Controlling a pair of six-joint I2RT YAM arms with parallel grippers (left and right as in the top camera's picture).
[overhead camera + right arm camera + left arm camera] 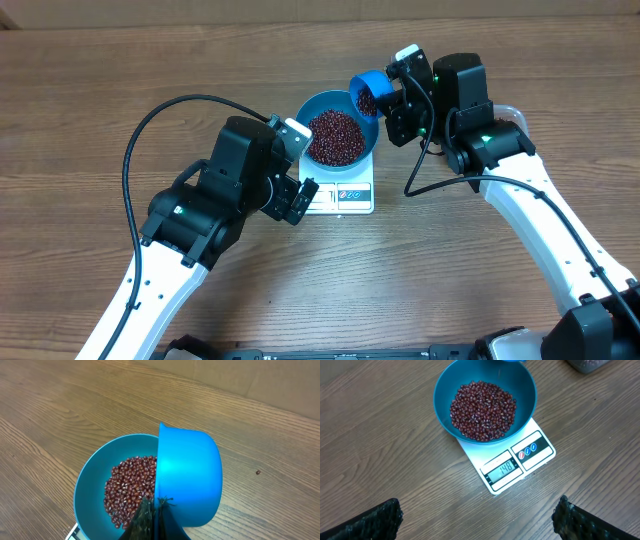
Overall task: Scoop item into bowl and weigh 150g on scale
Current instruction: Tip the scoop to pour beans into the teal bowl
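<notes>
The blue bowl (322, 101) stands on the white scale (348, 196) and holds a heap of red-brown beans (335, 137). In the left wrist view the scale (532, 452) shows lit digits in front of the bowl (526, 390) and the beans (482, 410). My right gripper (397, 88) is shut on a small blue scoop (367, 85). The scoop is tipped over the bowl's far right rim with some beans in it. From the right wrist, the scoop (192, 470) hangs on its side above the bowl (86, 495), with the right gripper (156, 510) clamped on it. My left gripper (480, 520) is open and empty over bare table just in front of the scale.
A clear tub (587, 364) with beans shows at the top right edge of the left wrist view. A black cable (160, 115) loops over the table left of the left arm. Wooden tabletop (100, 80) surrounds the scale.
</notes>
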